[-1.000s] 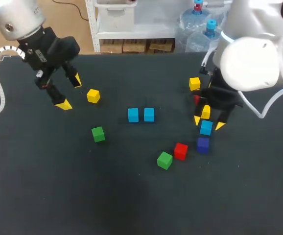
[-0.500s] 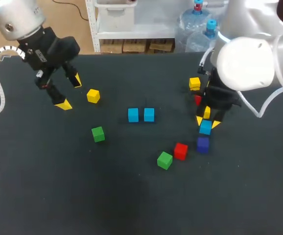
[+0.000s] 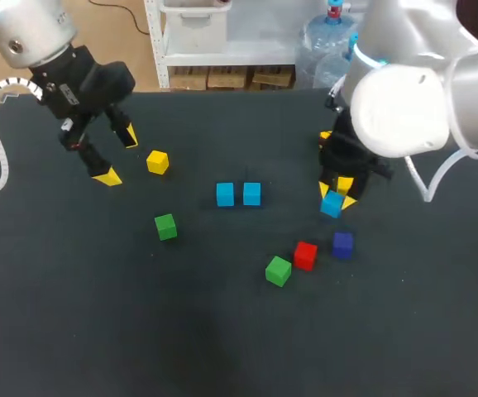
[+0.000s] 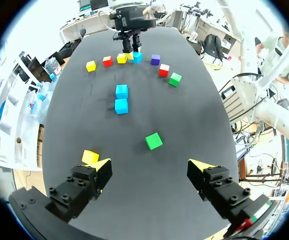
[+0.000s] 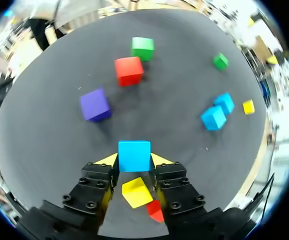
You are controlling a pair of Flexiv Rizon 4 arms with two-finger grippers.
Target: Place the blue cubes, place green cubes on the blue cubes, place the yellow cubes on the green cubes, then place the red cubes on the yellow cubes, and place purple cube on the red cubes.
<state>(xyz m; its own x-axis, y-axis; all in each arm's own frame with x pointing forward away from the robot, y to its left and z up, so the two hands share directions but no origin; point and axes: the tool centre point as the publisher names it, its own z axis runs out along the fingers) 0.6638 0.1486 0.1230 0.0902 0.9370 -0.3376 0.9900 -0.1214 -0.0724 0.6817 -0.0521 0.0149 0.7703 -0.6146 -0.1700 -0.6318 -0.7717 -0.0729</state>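
The left gripper [image 3: 118, 155] hangs over the ten o'clock corner of the table [image 3: 98, 322], fingers spread and empty. A yellow cube [image 3: 157, 161] lies just at its three o'clock, with a green cube [image 3: 165, 226] at six o'clock of that. Near the middle, one blue cube [image 3: 225, 194] has a second blue cube [image 3: 251, 193] close at its three o'clock. At their four o'clock lie another green cube [image 3: 278, 270], a red cube [image 3: 305, 255] and the purple cube [image 3: 342, 243]. The right gripper [image 3: 335, 198] pinches a third blue cube [image 3: 332, 204] at the purple cube's twelve o'clock.
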